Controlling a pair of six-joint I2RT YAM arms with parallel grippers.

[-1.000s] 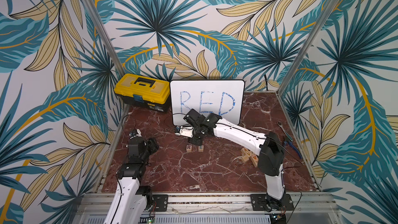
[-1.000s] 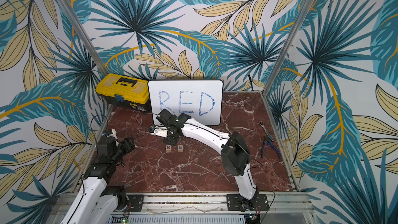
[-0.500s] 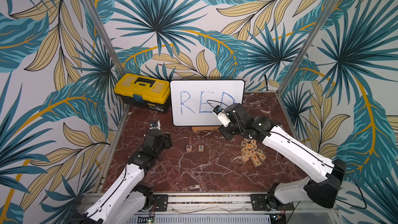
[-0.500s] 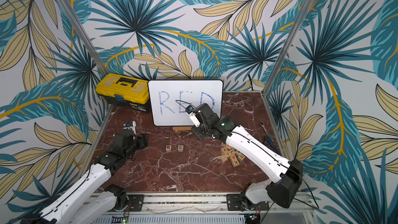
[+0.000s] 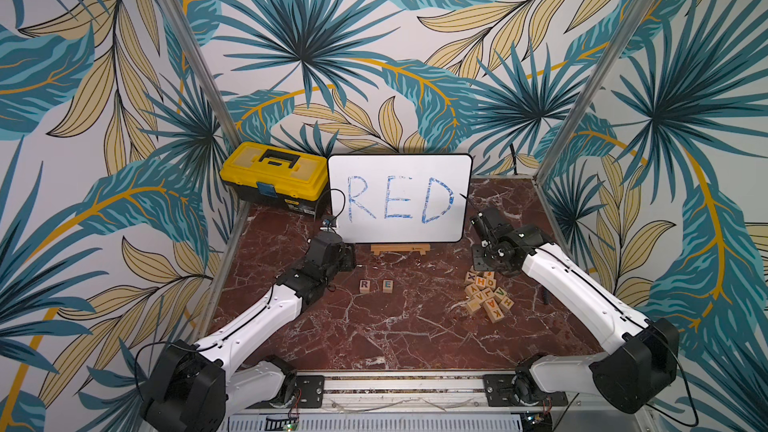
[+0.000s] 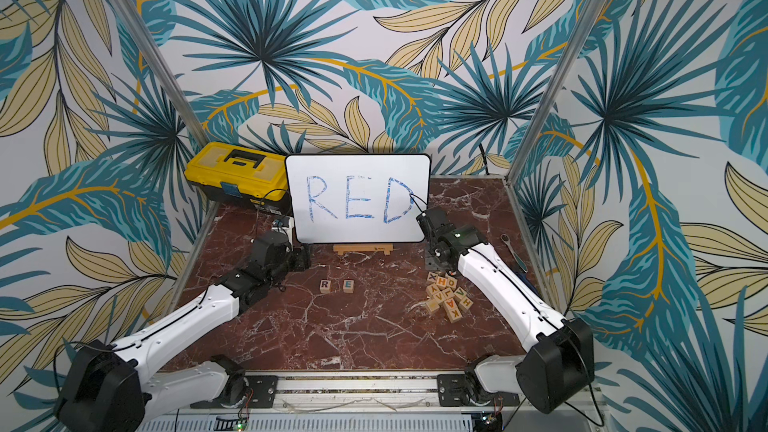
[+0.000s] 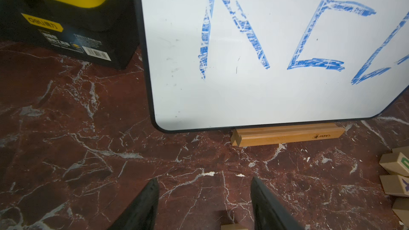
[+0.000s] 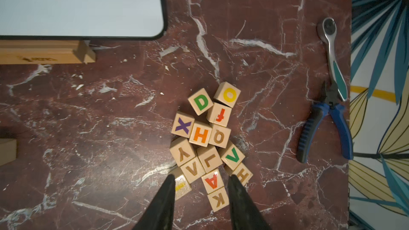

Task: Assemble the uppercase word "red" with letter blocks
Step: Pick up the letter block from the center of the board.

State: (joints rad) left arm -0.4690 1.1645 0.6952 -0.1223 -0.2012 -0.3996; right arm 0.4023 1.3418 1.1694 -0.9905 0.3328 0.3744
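Blocks first: R block (image 5: 365, 285) and E block (image 5: 387, 285) stand on the marble table (image 5: 374, 334) around its middle, on the near side of the whiteboard (image 5: 399, 197). R is on the left and E on the right, w/ a small gap btw. them, letters up. Both top views show this pair.

D block (image 8: 201, 101), green letter up, is in the pile (image 5: 488, 297) of loose cubes on the right part of the table. In the right wrist view it lies at the pile's edge facing the whiteboard, touching the cube w/ yellow O. In the top views I cannot pick it out; the arm covers that spot.

Right gripper (image 8: 201, 177) hangs over the pile, fingers apart, nothing clamped. The cube w/ red A shows btw. them, but whether a finger touches any cube I cannot tell.

Left gripper (image 7: 204, 180) is on the left, close to the whiteboard's lower left corner and farther back than the R block. Its fingers are also apart, w/ only bare table btw. the tips.

Whiteboard sits in a wooden stand (image 5: 400, 248) and carries RED in blue marker. Yellow toolbox (image 5: 274, 172) is far left, beside it. Pliers (image 8: 309, 133) and ratchet (image 8: 331, 51) lie along the right edge.
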